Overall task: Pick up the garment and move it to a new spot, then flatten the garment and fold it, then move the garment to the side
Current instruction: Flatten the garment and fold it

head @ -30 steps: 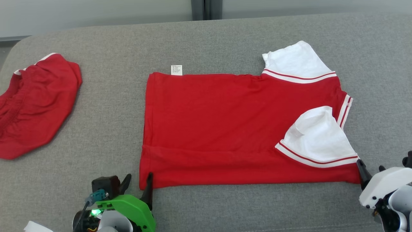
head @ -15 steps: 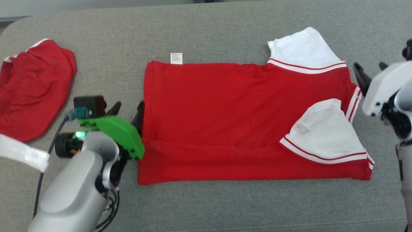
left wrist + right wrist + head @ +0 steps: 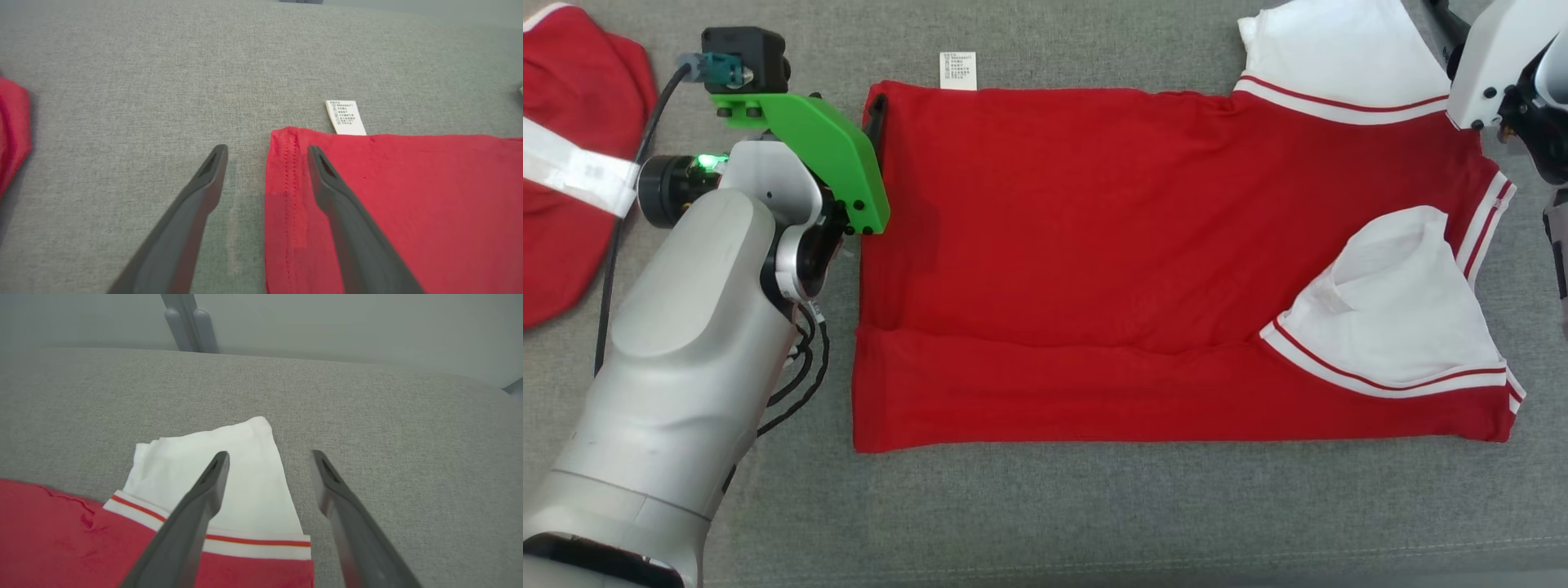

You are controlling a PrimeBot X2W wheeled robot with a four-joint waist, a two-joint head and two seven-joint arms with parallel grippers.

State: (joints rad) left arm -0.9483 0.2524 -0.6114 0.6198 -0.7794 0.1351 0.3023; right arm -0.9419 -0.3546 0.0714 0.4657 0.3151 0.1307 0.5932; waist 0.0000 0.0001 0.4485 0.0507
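the red garment [image 3: 1094, 245] lies spread on the grey cushion [image 3: 1094, 506]. its white care label [image 3: 346, 117] carries print too small to read. the left gripper [image 3: 266, 149] is parted astride the corner hem; the right gripper [image 3: 269, 454] gapes over the white sleeve [image 3: 253, 477].

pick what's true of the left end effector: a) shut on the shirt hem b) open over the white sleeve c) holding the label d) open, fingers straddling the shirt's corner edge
d: the left wrist view shows the left end effector open, one finger over the grey surface, the other over the red shirt near the label.
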